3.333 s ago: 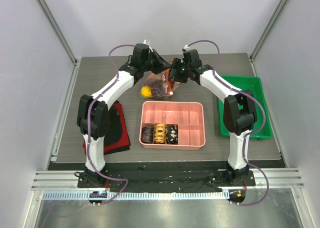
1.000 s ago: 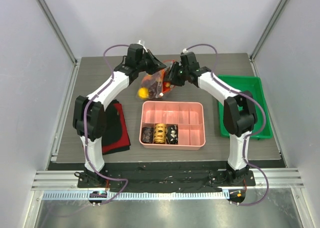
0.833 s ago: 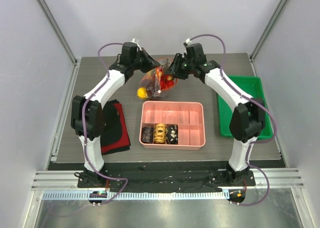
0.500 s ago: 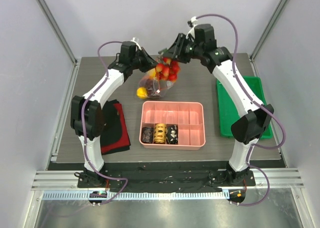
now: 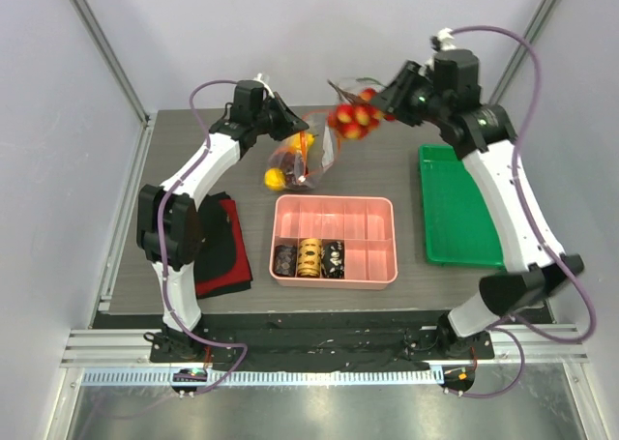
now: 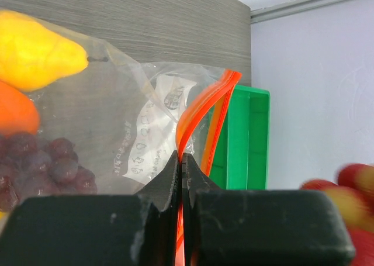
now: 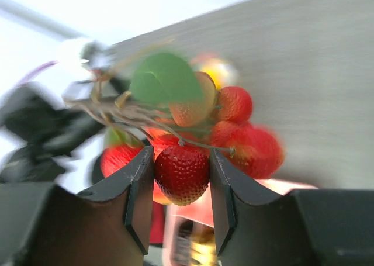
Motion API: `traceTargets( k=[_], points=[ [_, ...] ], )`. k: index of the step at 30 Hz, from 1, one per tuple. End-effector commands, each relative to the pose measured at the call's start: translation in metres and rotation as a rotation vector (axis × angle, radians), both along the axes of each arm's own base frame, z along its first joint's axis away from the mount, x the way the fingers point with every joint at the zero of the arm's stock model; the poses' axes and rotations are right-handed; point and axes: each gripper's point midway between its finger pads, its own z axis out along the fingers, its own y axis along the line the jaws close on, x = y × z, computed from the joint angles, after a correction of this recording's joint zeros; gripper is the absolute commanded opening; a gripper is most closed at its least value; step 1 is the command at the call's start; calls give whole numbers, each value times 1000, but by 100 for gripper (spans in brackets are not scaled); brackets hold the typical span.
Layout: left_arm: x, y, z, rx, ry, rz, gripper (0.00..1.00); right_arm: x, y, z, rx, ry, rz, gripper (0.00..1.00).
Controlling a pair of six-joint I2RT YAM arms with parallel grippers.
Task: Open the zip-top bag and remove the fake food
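Note:
The clear zip-top bag [image 5: 302,160] lies at the back of the table with its red-orange zip strip [image 6: 198,108] open. My left gripper [image 5: 293,123] is shut on that strip [image 6: 182,161]. Inside the bag I see a yellow pear [image 6: 38,52], an orange piece [image 6: 14,114] and a dark purple grape bunch [image 6: 41,163]. My right gripper [image 5: 379,106] is shut on a bunch of red strawberries [image 5: 353,116], held in the air to the right of the bag. In the right wrist view the fingers clamp one strawberry [image 7: 182,172] of the bunch.
A pink divided tray [image 5: 382,266] holds three dark and gold patterned cylinders [image 5: 309,258] in front of the bag. A green tray [image 5: 455,213] lies at the right. A red and black cloth [image 5: 224,256] lies at the left.
My right gripper has pulled the strawberry bunch out of the bag, lifted it and swung it to the right. My left gripper has stayed on the zip strip.

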Motion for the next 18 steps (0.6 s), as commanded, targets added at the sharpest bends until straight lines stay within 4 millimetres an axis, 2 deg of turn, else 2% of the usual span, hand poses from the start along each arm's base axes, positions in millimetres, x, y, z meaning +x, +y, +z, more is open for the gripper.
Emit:
traceTargets(
  k=[1, 2, 4, 5, 9, 11, 13, 14, 16, 18],
  points=[
    [-7, 1, 44, -29, -85, -23, 0, -33, -104, -9, -151, -3, -291, 1],
    [-8, 0, 47, -32, -91, -27, 0, -38, -118, -28, -191, 39, -323, 1],
    [-8, 1, 50, -32, -97, -32, 0, -55, -143, -42, -267, 79, -371, 1],
    [-9, 1, 53, -32, -101, -33, 0, -65, -162, -47, -301, 94, -431, 1],
    [-11, 2, 57, -37, -105, -31, 0, -95, -204, -72, -402, 165, -553, 1],
    [-14, 1, 59, -44, -105, -40, 0, -103, -219, -89, -441, 206, -585, 1],
    [-18, 2, 59, -46, -100, -42, 0, -111, -232, -96, -486, 225, -643, 1],
    [-19, 2, 59, -46, -101, -40, 0, -114, -236, -109, -504, 255, -655, 1],
    [-22, 3, 60, -43, -100, -43, 0, -114, -249, -122, -513, 283, -706, 2],
    [-24, 5, 58, -42, -94, -43, 0, -116, -255, -147, -531, 346, -720, 1]
  ],
)
